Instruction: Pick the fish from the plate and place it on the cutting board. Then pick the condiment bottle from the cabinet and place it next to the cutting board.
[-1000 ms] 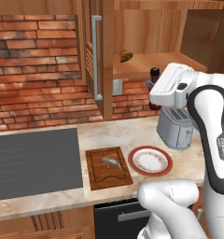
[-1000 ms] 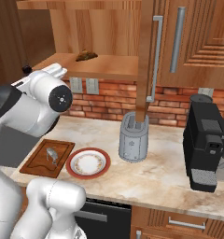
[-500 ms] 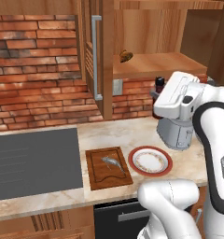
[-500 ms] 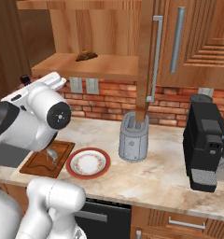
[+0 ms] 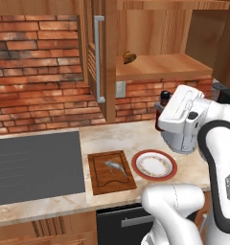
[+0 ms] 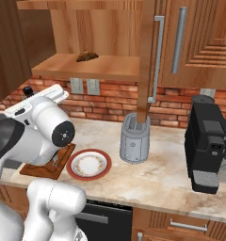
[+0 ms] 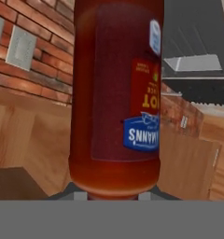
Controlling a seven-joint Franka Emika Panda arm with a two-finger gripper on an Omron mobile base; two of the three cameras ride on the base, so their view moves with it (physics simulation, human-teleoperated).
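Fish sits on the cutting board, plate bare beside it. Condiment bottle is clenched in my pincer, held up in the air, label upside down in the hand view. Risks: the grip looks high, at the neck, so it could slip or tip; the toaster stands close, and a wide swing could clip it or the plate.

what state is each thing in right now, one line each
fish: lying on the cutting board
plate: bare, on the counter beside the board
condiment bottle: right in front of the hand camera, off the shelf
cabinet: door open
gripper: closed around the condiment bottle
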